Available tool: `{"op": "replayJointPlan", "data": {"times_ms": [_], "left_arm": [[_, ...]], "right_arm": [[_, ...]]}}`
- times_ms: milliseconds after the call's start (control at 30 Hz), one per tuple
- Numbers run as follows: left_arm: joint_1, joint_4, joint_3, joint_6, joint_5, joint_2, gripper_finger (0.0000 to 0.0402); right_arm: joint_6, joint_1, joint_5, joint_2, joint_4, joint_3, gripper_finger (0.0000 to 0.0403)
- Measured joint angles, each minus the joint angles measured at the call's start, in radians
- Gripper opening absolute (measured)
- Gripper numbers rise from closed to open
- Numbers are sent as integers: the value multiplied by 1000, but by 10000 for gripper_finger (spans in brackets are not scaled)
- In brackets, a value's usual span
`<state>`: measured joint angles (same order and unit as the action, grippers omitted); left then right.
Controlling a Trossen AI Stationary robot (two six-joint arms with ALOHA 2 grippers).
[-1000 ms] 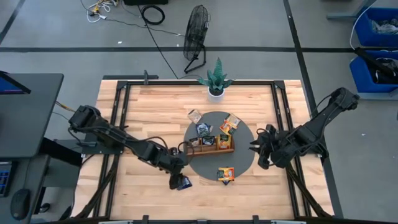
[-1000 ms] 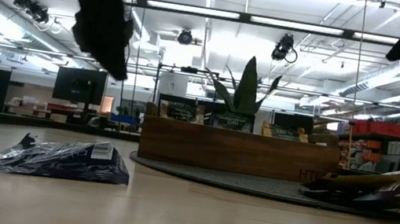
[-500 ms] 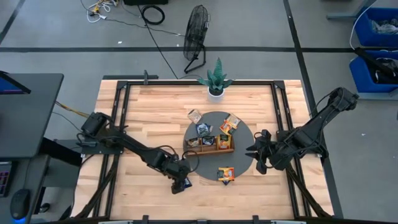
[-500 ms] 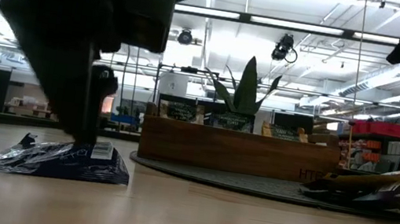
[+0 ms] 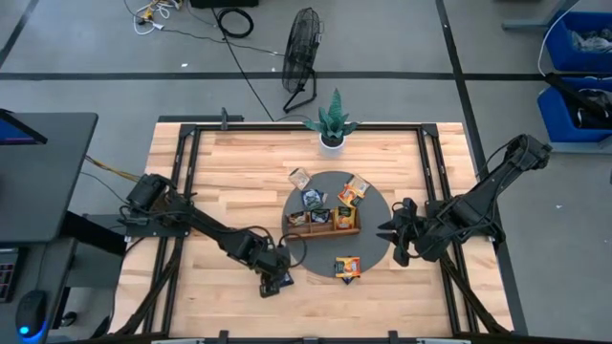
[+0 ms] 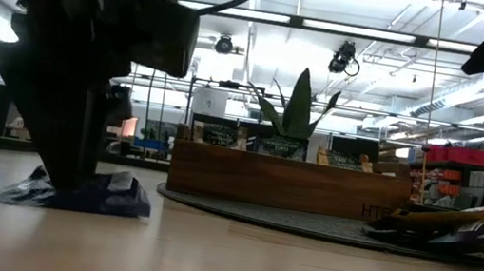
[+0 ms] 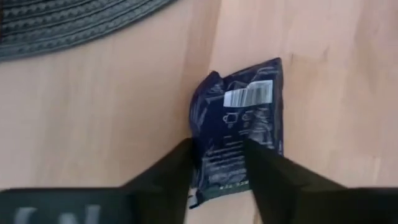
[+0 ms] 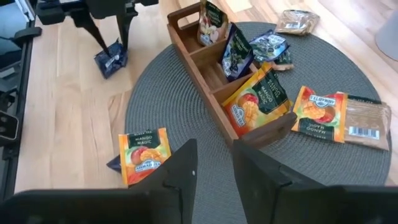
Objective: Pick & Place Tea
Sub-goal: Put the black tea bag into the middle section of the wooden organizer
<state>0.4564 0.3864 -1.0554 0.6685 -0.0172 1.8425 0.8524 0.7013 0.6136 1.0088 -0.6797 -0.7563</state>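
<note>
My left gripper (image 5: 275, 283) is down on a dark blue tea sachet (image 7: 242, 118) that lies flat on the bare wood just off the near-left rim of the grey round mat (image 5: 375, 241). The low view shows the sachet (image 6: 113, 195) at the foot of the fingers. My right gripper (image 5: 390, 244) hovers open over the mat's right rim and touches nothing. The brown wooden tray (image 5: 325, 225) stands on the mat with sachets upright in its compartments. An orange sachet (image 5: 347, 267) lies on the mat's near part, and others lie beyond the tray. My left gripper is closing on the dark blue sachet across its middle, between the two fingers (image 7: 177, 165). The fingers come from above, pointing down. The sachet still rests on the table, bunched narrower where the fingers close on it.
A small potted plant (image 5: 332, 122) stands at the table's far edge behind the mat. More orange sachets (image 8: 319, 106) and a brownish one (image 8: 297, 20) lie on the mat past the tray (image 8: 205, 62). Bare wood stretches to the left and near side of the mat.
My left gripper has come down from above the dark blue sachet until its fingers are down at about the sachet's middle. The sachet has drawn in there and looks shorter and bunched in the low view.
</note>
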Motion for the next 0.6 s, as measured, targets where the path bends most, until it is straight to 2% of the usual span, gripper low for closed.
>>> {"op": "replayJointPlan", "data": {"times_ms": [167, 333, 467, 600], "left_arm": [[6, 10, 0, -21, -36, -1, 22], [7, 78, -51, 5, -38, -4, 5], [6, 223, -187, -50, 82, -11, 4], [7, 400, -383, -187, 331, -10, 3]], "right_arm": [[0, 0, 7, 0, 0, 0, 110], [1, 0, 7, 0, -1, 0, 110], [2, 0, 7, 0, 0, 0, 110], [2, 0, 7, 0, 1, 0, 110]]}}
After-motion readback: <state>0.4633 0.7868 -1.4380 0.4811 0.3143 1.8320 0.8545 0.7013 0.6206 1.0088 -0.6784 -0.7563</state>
